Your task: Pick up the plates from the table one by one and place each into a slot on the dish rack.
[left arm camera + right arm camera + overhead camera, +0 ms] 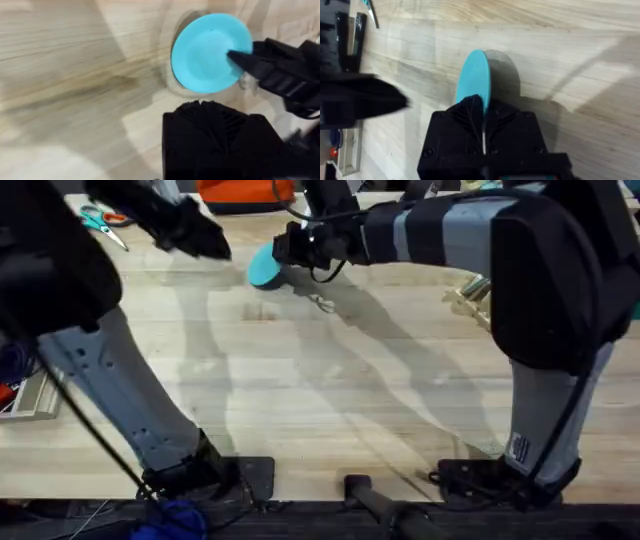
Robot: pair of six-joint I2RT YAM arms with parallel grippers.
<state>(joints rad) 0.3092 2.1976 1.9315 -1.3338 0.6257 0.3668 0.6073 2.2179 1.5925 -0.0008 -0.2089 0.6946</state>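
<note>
Overhead view: I see my right gripper [280,255] pinching the turquoise plate [264,268] on edge above the table [330,390]. My left gripper [205,240] hovers just beside the plate; its fingers are closed.

A pair of scissors with teal handles [97,220] lies near the far left edge of the tabletop. Behind it, at the far edge, sits a bright orange object [243,194], partly hidden. A small tangle of blue cord [172,520] sits at the near edge.
</note>
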